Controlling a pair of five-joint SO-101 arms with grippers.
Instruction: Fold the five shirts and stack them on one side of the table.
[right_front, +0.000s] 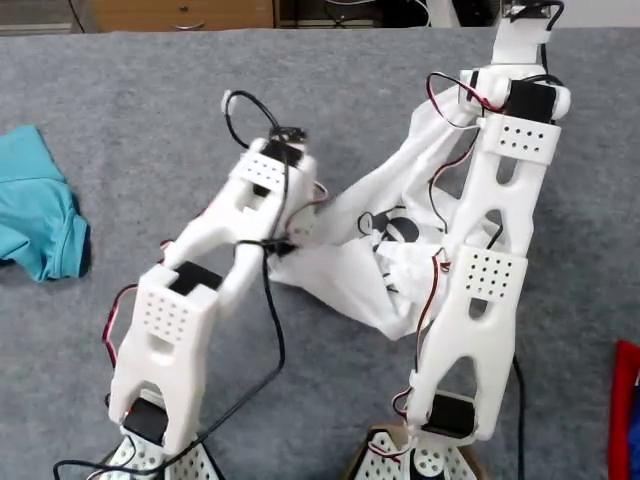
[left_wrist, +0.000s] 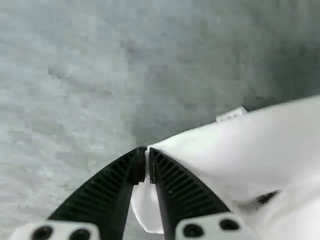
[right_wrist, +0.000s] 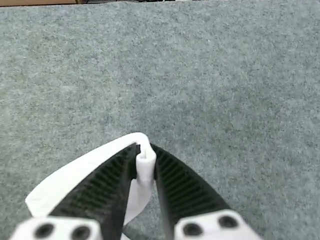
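A white shirt with a dark print hangs bunched between my two arms above the grey table. In the left wrist view my left gripper is shut on an edge of the white shirt, with a small tag sticking out near that edge. The right gripper is shut on a fold of the white shirt, held above bare carpet. Seen from the high view, the left arm holds the cloth's near-left part and the right arm lifts its far end.
A crumpled teal shirt lies at the table's left edge. Red and blue cloth peeks in at the right edge. Wooden furniture stands behind the table. The table's far left corner is bare grey felt.
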